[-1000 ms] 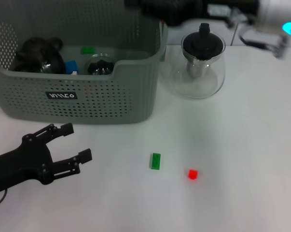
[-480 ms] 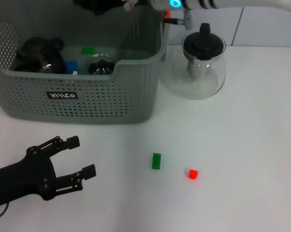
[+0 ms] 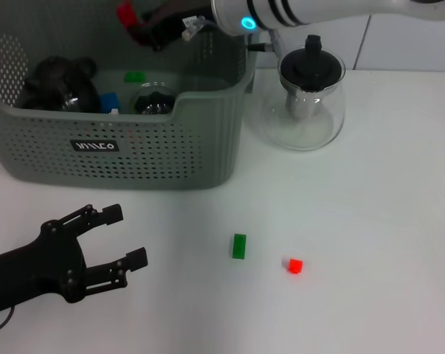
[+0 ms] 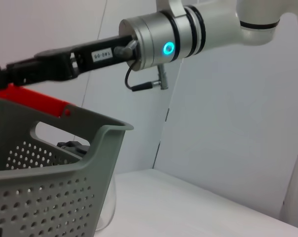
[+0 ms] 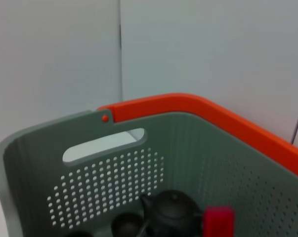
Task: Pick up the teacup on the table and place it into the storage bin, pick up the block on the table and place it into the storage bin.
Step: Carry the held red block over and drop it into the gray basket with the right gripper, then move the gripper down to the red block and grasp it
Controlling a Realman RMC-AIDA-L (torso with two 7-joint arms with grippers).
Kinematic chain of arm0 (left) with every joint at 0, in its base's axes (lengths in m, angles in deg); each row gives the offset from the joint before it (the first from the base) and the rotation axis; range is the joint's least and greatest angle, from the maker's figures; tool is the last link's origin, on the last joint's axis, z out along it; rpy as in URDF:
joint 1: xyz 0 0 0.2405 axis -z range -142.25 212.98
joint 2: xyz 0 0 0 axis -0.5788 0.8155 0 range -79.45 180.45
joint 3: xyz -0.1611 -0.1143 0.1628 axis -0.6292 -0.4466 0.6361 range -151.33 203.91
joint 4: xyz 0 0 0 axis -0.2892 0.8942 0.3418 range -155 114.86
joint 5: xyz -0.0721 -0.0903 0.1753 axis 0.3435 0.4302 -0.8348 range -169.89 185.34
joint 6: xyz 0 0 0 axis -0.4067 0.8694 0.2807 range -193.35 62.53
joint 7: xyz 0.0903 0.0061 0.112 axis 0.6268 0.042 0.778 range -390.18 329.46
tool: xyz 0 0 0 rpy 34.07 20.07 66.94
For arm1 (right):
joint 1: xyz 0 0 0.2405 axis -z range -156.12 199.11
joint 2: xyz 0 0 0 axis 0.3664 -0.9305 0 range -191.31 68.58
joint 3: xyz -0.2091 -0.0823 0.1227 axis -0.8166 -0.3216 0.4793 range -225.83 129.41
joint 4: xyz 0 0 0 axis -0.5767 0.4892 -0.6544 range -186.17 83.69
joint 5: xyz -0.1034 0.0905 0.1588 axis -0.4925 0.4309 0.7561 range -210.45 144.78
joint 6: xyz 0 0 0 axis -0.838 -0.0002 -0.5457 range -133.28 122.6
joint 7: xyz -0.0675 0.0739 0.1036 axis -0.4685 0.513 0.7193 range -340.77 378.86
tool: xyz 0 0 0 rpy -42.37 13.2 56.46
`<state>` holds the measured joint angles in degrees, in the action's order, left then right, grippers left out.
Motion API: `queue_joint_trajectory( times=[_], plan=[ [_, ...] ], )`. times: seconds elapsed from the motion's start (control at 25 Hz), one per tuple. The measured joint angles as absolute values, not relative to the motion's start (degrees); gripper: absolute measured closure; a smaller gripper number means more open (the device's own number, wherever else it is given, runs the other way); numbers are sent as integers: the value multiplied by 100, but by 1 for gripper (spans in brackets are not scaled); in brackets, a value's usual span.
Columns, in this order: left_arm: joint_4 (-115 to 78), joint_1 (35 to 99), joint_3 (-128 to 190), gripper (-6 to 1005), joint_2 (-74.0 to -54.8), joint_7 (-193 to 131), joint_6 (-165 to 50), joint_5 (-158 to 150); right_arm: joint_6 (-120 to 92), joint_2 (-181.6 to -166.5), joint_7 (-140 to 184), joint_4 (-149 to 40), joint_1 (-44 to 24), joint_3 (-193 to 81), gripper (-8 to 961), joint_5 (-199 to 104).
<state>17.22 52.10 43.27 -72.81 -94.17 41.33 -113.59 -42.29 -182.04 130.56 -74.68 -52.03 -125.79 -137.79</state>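
Note:
The grey-green storage bin (image 3: 207, 140) stands at the back left. Inside it lie a glass teacup (image 3: 152, 99), a blue block (image 3: 108, 100) and a green block (image 3: 136, 76). My right gripper (image 3: 137, 18) hangs above the bin's back part, shut on a red block (image 3: 126, 13), which the right wrist view shows as a red block (image 5: 218, 219) over the bin's inside. On the table lie a green block (image 3: 239, 245) and a red block (image 3: 294, 265). My left gripper (image 3: 126, 236) rests open and empty at the front left, apart from both.
A dark teapot (image 3: 56, 85) fills the bin's left corner. A glass teapot with a black lid (image 3: 311, 96) stands just right of the bin. The bin's far rim is orange (image 5: 188, 101).
My right arm swept left from the back right to above the bin, and the red block now shows at its tip. The left gripper drifted slightly toward the front, then stayed still.

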Motion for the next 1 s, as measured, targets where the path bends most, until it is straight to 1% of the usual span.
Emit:
queue_joint_trajectory(
  times=[0.04, 0.12, 0.16, 0.24, 0.32, 0.44, 0.56, 0.68, 0.76, 0.8, 0.84, 0.92, 1.0],
  plan=[
    [1722, 5208, 4322, 94, -7281, -9419, 4134, -11356, -4279, -18202, 13057, -7601, -5115, -12566, 751, -13763],
    [1720, 5203, 4310, 94, -7281, -9417, 4136, -11353, -4474, -18193, 13042, -8152, -4776, -12535, 686, -13633],
    [1717, 5203, 4307, 94, -7281, -9415, 4135, -11352, -4601, -18188, 12999, -8572, -4489, -12530, 653, -13449],
    [1713, 5201, 4297, 94, -7280, -9414, 4138, -11348, -4828, -18175, 12829, -9447, -3836, -12514, 588, -12994],
    [1712, 5204, 4293, 94, -7280, -9414, 4137, -11336, -5160, -18167, 12376, -10381, -3035, -12465, 509, -12199],
    [1706, 5221, 4291, 94, -7281, -9412, 4119, -11305, -6000, -18133, 11575, -11218, -1936, -12327, 390, -10831],
    [1703, 5241, 4290, 94, -7281, -9412, 4095, -11274, -7528, -17995, 11504, -11457, -1141, -11916, 299, -10260],
    [1703, 5246, 4291, 95, -7278, -9419, 4092, -11269, -9148, -17731, 11798, -11585, -565, -11439, 221, -10708],
    [1714, 5249, 4289, 95, -7274, -9419, 4086, -11269, -10050, -17572, 12004, -11714, -307, -11098, 170, -11486],
    [1724, 5250, 4284, 95, -7273, -9419, 4083, -11269, -10355, -17537, 12157, -11808, -231, -10946, 144, -11925],
    [1726, 5250, 4266, 95, -7272, -9423, 4078, -11269, -10620, -17513, 12357, -11940, -168, -10788, 142, -12343],
    [1728, 5254, 4245, 95, -7271, -9431, 4078, -11269, -11055, -17531, 12840, -12312, -110, -10533, 139, -13341],
    [1722, 5278, 4241, 94, -7270, -9434, 4075, -11268, -11310, -17643, 13319, -12758, -129, -10416, 135, -14267]
  ],
)
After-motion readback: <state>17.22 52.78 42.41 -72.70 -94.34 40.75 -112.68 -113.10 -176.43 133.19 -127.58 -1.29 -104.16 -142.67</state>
